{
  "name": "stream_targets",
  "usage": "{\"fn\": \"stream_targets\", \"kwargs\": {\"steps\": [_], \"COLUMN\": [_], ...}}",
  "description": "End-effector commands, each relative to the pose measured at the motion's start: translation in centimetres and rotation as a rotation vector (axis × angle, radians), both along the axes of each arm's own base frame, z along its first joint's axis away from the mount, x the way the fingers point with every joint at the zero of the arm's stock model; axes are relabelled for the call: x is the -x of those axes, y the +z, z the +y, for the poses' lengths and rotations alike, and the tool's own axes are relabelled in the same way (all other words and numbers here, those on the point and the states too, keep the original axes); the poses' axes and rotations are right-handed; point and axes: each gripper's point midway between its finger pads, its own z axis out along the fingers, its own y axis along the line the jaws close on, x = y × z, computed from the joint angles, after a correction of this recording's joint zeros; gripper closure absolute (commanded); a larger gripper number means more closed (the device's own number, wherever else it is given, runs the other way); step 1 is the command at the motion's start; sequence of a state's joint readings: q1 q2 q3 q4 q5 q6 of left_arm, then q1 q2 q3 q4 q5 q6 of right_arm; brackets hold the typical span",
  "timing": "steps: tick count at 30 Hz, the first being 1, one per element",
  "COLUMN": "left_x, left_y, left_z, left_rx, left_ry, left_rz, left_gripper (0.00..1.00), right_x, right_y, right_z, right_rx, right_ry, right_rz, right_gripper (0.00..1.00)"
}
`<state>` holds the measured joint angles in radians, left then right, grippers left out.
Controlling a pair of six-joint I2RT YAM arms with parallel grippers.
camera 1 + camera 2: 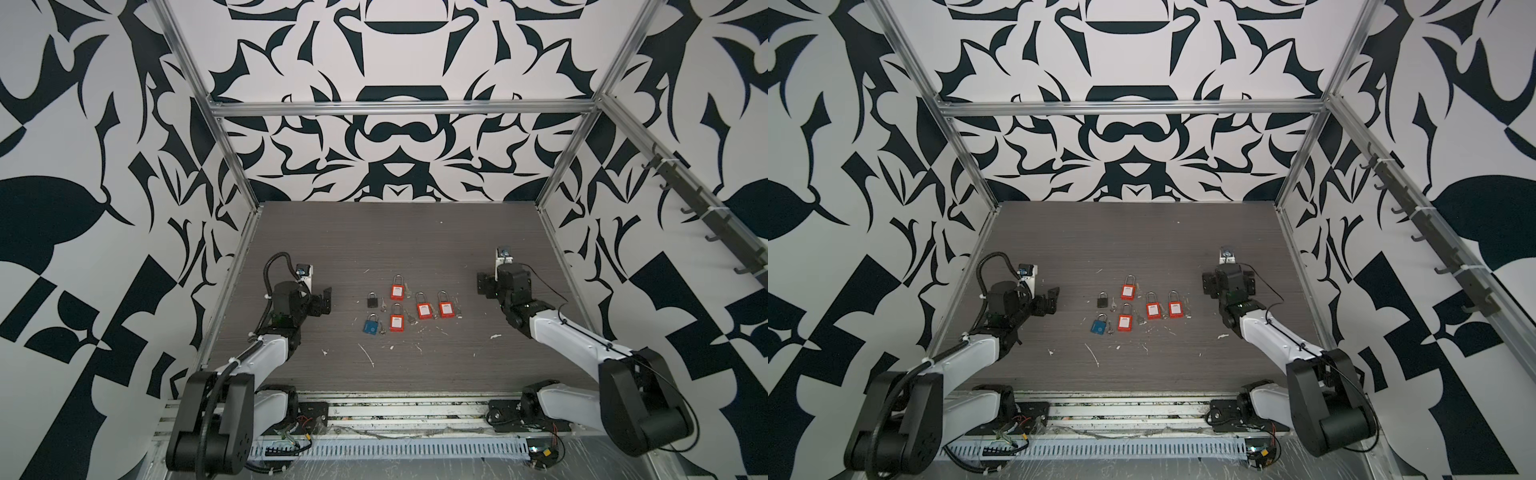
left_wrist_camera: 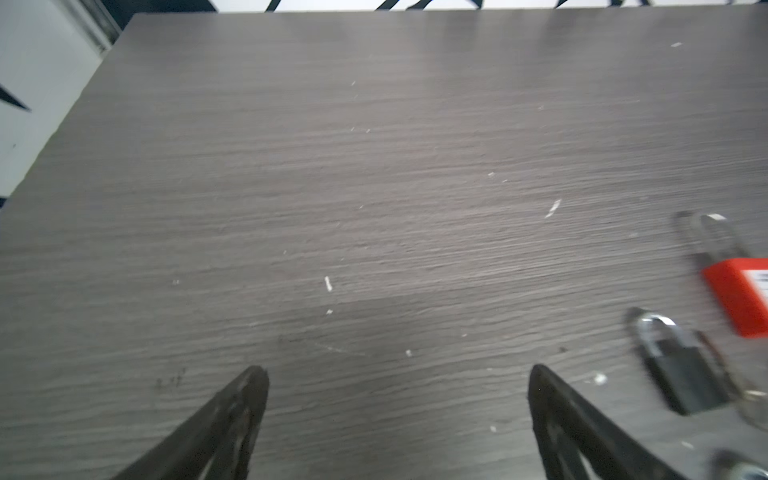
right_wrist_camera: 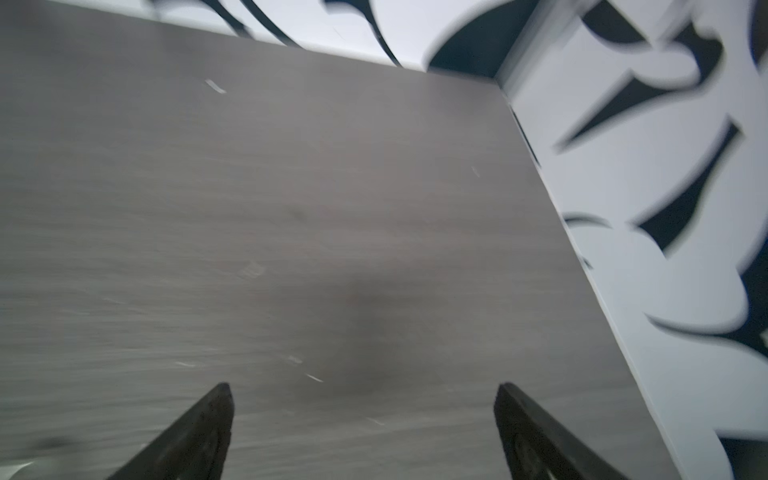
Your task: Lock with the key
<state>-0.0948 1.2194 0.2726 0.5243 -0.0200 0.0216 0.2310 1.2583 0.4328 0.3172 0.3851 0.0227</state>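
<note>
Several padlocks lie shut in a cluster mid-table in both top views: a small black padlock (image 1: 372,300), a blue padlock (image 1: 370,326) and several red padlocks (image 1: 397,291), (image 1: 1153,309). A small silver key (image 1: 382,308) lies beside most of them. My left gripper (image 1: 325,301) hovers open, left of the cluster, holding nothing. In the left wrist view its fingers (image 2: 245,399) stand wide over bare table, with the black padlock (image 2: 685,378) and a red padlock (image 2: 739,295) off to one side. My right gripper (image 1: 503,278) hangs open and empty to the right of the cluster; its wrist view (image 3: 363,395) shows table and patterned wall.
The grey wood-grain table (image 1: 395,241) has white scuffs and flecks. Patterned walls and aluminium frame posts (image 1: 249,232) close it in on three sides. A slotted cable rail (image 1: 386,449) runs along the front edge, near both arm bases.
</note>
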Motion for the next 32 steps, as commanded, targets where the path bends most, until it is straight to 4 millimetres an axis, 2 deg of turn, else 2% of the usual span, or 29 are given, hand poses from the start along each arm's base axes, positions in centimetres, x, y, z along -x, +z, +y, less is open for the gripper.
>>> {"fn": "stream_targets", "kwargs": {"steps": [1, 2, 4, 6, 7, 9, 11, 13, 15, 25, 32], "left_x": [-2.8, -3.2, -3.6, -4.3, -4.1, -3.9, -4.3, -4.4, -4.8, -5.2, -5.6], "left_y": [4.3, 4.0, 1.8, 2.1, 2.1, 1.4, 1.8, 1.7, 1.2, 1.3, 1.0], "left_z": [0.6, 0.4, 0.1, 0.6, 0.7, 0.6, 0.4, 1.1, 1.5, 1.1, 1.2], "left_rx": [0.001, 0.010, 0.023, 0.024, 0.036, 0.055, 0.052, 0.053, 0.055, 0.056, 0.057], "left_ry": [0.021, 0.006, -0.023, -0.004, -0.002, -0.015, -0.032, 0.006, 0.036, 0.011, 0.015], "left_rz": [-0.264, -0.273, -0.244, -0.305, -0.277, -0.203, -0.261, -0.243, -0.189, -0.192, -0.169], "left_gripper": [0.00, 0.00, 0.00, 0.00, 0.00, 0.00, 0.00, 0.00, 0.00, 0.00, 0.00], "right_x": [-2.1, -2.1, -2.0, -2.0, -2.1, -2.6, -3.7, -4.0, -3.8, -3.9, -4.3], "right_y": [3.2, 2.8, 1.1, 0.0, 0.5, -0.4, -0.9, -1.1, -1.1, -1.1, -1.5], "right_z": [1.1, 1.3, 0.9, 1.1, 0.9, 1.2, 0.7, -0.5, -0.8, -0.7, 0.2], "right_rx": [0.012, 0.013, 0.014, -0.011, -0.002, -0.017, -0.055, -0.074, -0.065, -0.068, -0.100], "right_ry": [0.063, 0.083, 0.081, 0.114, 0.110, 0.123, 0.115, 0.055, 0.042, 0.050, 0.103], "right_rz": [-0.277, -0.293, -0.305, -0.342, -0.370, -0.285, -0.228, -0.208, -0.212, -0.210, -0.187], "right_gripper": [0.00, 0.00, 0.00, 0.01, 0.00, 0.00, 0.00, 0.00, 0.00, 0.00, 0.00]}}
